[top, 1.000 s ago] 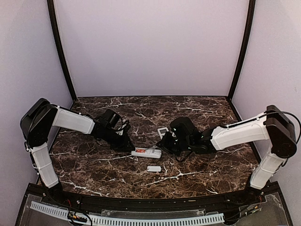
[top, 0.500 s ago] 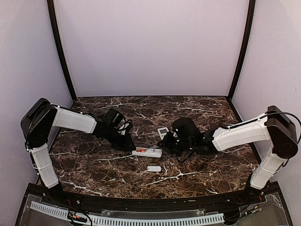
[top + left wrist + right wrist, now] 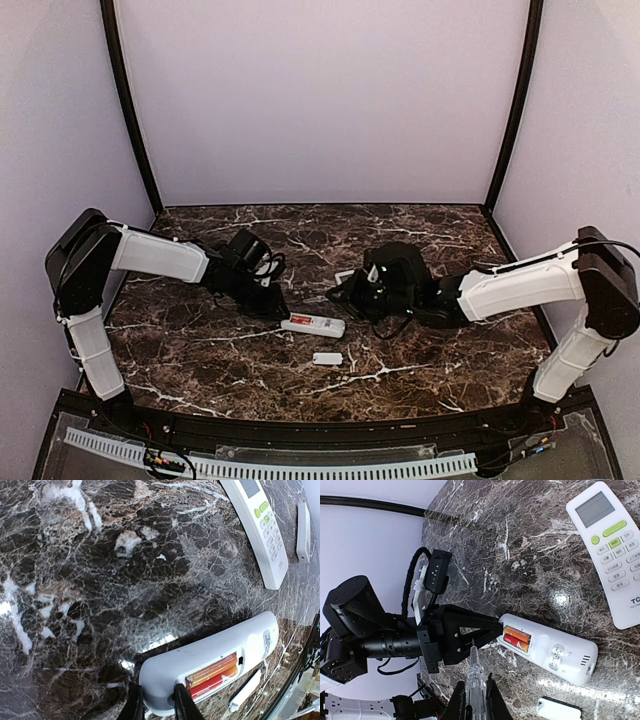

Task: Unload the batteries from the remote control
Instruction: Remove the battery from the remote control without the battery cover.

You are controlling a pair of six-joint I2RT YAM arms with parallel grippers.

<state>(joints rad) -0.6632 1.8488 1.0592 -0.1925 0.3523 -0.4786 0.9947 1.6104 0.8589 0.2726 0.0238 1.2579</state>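
The white remote control (image 3: 215,650) lies back up on the marble, its battery bay open. Two batteries (image 3: 212,672), one orange and one red, lie side by side in the bay (image 3: 517,637). My left gripper (image 3: 157,702) is shut on the remote's end nearest the bay; from above it shows as (image 3: 278,312), at the left of the remote (image 3: 318,325). My right gripper (image 3: 476,692) is shut on a clear pointed tool (image 3: 474,672). The tool's tip hangs above the table beside the left fingers, short of the bay. In the top view the right gripper (image 3: 365,290) is behind and right of the remote.
A second white remote (image 3: 612,555) lies face up behind the first (image 3: 344,277). A small white cover (image 3: 327,358) lies in front of the held remote (image 3: 559,710). Another white strip (image 3: 302,525) lies beside the second remote. Purple walls close three sides.
My right gripper with the clear tool has risen almost straight up. The left gripper and the remote have barely moved.
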